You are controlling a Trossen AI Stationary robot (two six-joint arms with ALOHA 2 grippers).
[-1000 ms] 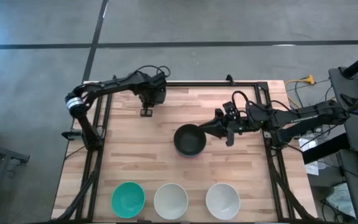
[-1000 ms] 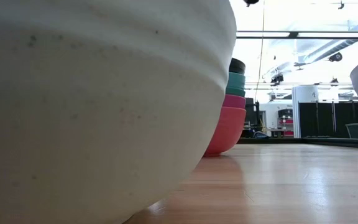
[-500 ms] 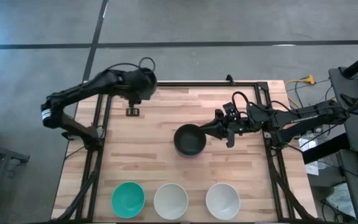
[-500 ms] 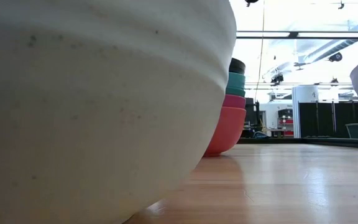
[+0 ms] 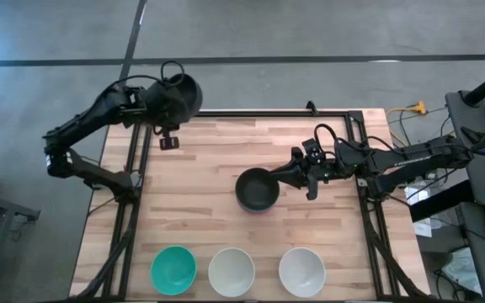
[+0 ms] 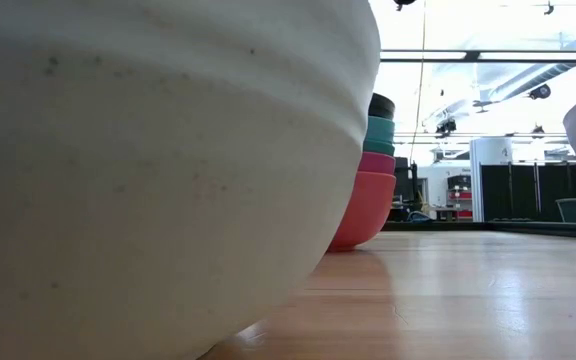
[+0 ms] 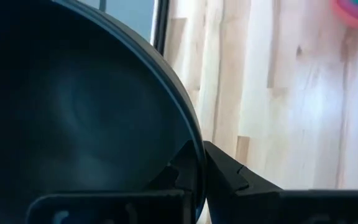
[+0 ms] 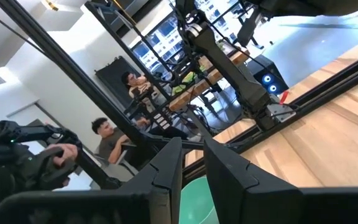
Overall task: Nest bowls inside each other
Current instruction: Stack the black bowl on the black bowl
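1. Left gripper (image 5: 168, 141) at the counter's (image 5: 226, 227) 11 o'clock corner, over the far-left edge; fingers (image 7: 225, 177) pinching the rim of a black bowl (image 5: 178, 94), one inside the rim and one outside, seen close in the left wrist view.
2. Held black bowl raised off the wood, partly overhanging the counter's far edge, well apart from every other bowl.
3. Right gripper (image 5: 294, 172) near counter centre, reaching in from 3 o'clock, high above the stack of bowls (image 5: 257, 190) and pointing level; fingers (image 8: 166, 165) slightly spread with a narrow gap, pinching nothing visible.
4. Stack topped by a second black bowl in the high view; low view gives the order top to bottom: black, teal, magenta, red (image 6: 363, 205). Anything deeper in the stack not discernible.
5. Three single bowls in a row along the near edge at 6 o'clock, apart from one another: teal-green bowl (image 5: 173, 268) at 7 o'clock, white bowl (image 5: 231, 271) in the middle, second white bowl (image 5: 301, 270) toward 5 o'clock.
6. Middle white bowl fills most of the low view, right against the lens.
7. Two seated people (image 8: 114, 140) in the room beyond, caught in the right wrist view.
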